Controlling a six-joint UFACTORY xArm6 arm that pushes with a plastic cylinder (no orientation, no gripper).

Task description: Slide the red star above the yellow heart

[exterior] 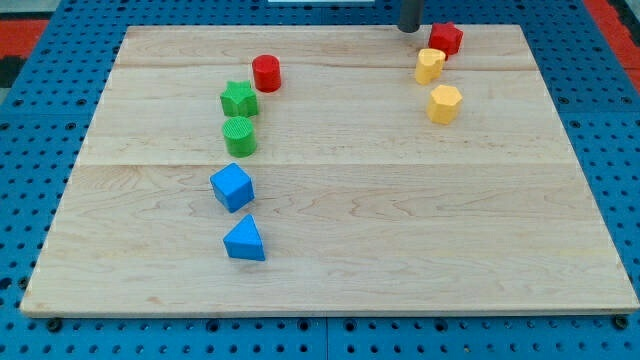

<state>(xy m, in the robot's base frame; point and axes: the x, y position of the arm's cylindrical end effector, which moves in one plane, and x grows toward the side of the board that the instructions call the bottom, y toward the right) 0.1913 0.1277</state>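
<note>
Blue pegboard frames the wooden worktop (330, 200), where the red star (446, 38) sits touching the yellow heart (429, 66) at its upper right, so my tip (410, 29), no hand, should nudge gently leftward.

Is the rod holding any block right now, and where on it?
Nothing is held. My tip sits just left of the red star; contact cannot be told.
</note>
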